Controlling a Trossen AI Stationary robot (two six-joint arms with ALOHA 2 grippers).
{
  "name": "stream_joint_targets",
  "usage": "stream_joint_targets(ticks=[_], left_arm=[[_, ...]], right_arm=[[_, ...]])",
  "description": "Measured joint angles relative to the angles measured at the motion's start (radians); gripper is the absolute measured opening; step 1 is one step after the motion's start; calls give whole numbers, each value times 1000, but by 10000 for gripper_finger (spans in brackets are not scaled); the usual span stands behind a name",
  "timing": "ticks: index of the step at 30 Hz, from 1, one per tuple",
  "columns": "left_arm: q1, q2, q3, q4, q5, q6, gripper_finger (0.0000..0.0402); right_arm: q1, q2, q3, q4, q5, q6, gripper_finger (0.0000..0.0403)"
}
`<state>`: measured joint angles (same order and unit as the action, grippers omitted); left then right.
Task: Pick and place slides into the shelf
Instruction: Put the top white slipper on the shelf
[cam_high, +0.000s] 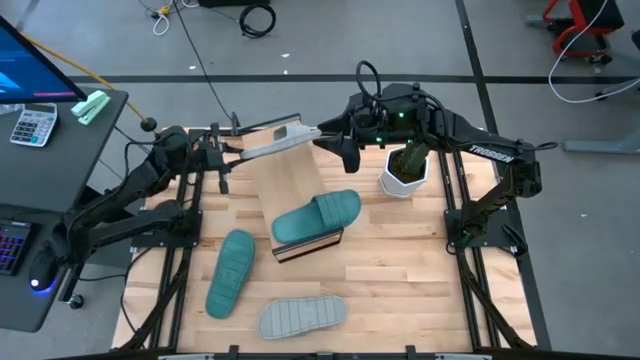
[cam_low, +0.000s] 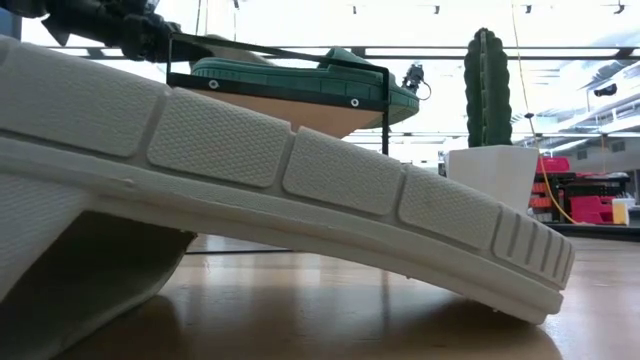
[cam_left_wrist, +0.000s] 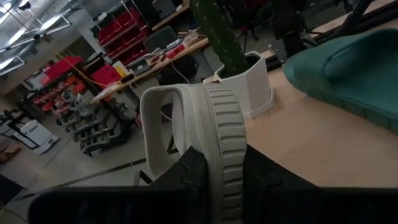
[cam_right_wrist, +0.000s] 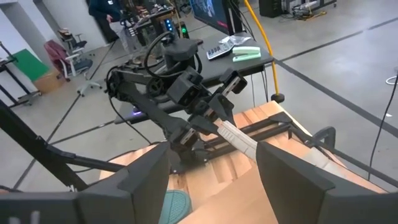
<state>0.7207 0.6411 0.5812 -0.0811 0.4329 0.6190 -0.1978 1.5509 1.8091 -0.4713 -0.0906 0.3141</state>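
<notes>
My left gripper (cam_high: 232, 150) is shut on a pale grey slide (cam_high: 278, 140) over the far end of the shelf (cam_high: 290, 180), a light wood board that slopes across the table's middle. A teal slide (cam_high: 316, 218) lies strap-up on the shelf's near end. A second teal slide (cam_high: 230, 272) and a second grey slide (cam_high: 302, 316) lie sole-up on the table near the front edge. My right gripper (cam_right_wrist: 211, 180) is open and hovers just right of the held slide's free end, facing the left arm (cam_right_wrist: 180, 93). My left gripper pinches the grey slide by one end (cam_left_wrist: 219, 163) between its two fingers, coming level from the table's left. The slide stands on its side edge, its strap (cam_left_wrist: 158, 121) to one side. It reaches out over the shelf's far end; whether it touches the board I cannot tell.
A cactus in a white pot (cam_high: 405, 172) stands right of the shelf, close under the right arm. In the low view the grey slide (cam_low: 300, 170) on the table fills the foreground. A desk with a calculator (cam_high: 33, 125) sits off the table's left side.
</notes>
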Motion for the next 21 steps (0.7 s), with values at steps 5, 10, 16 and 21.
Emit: stream_joint_targets(ticks=[5, 10, 16, 21], left_arm=[[34, 11, 0, 2, 40, 3, 57], [52, 58, 0, 18, 70, 7, 56], [53, 112, 0, 72, 96, 21, 56], [53, 136, 0, 166, 98, 14, 56]], right_arm=[[0, 0, 0, 0, 7, 0, 244], [0, 0, 0, 0, 12, 0, 244], [0, 0, 0, -1, 13, 8, 244], [0, 0, 0, -2, 13, 9, 244]])
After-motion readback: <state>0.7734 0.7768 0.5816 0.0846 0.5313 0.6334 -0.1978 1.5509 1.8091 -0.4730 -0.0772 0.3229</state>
